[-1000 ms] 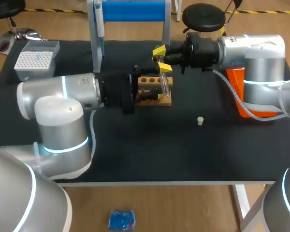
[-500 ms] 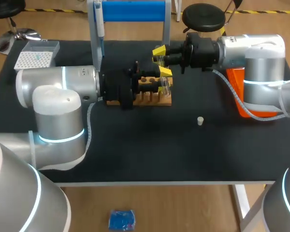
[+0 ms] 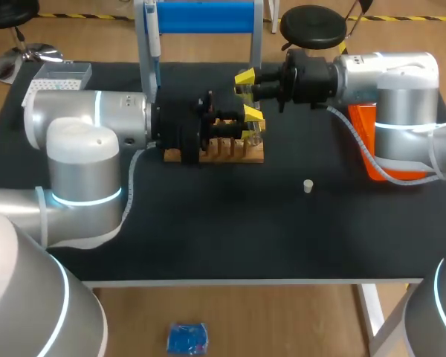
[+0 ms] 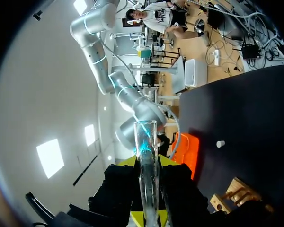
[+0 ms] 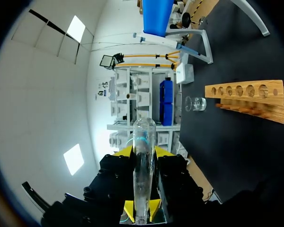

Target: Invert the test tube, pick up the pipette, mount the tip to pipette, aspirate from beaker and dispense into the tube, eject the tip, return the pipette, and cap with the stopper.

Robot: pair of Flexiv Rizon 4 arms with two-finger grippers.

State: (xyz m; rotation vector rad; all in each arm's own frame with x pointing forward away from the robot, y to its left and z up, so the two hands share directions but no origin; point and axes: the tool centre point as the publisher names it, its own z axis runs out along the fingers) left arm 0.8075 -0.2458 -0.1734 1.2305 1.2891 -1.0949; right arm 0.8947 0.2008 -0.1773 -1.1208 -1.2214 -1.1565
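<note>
A clear glass test tube [image 3: 254,128] hangs over the right end of the wooden rack [image 3: 230,155], held from both sides. My right gripper [image 3: 245,88] comes in from the right and is shut on the tube [image 5: 143,165], whose rounded end points away from that wrist. Reaching across the rack from the left, my left gripper [image 3: 250,119] has its fingers pressed on the same tube [image 4: 146,179], with the open mouth ahead of them. The small white stopper [image 3: 308,186] lies on the black table. The pipette [image 3: 153,33] hangs on the blue stand at the back.
A glass beaker [image 5: 195,104] stands beyond the rack [image 5: 246,99]. The tip box [image 3: 52,73] sits at the back left, partly behind my left arm. An orange object [image 3: 360,137] lies under my right arm.
My left gripper has turned slightly in place over the rack, and its fingers have closed from wide open onto the tube. The right arm and the tube have stayed still.
</note>
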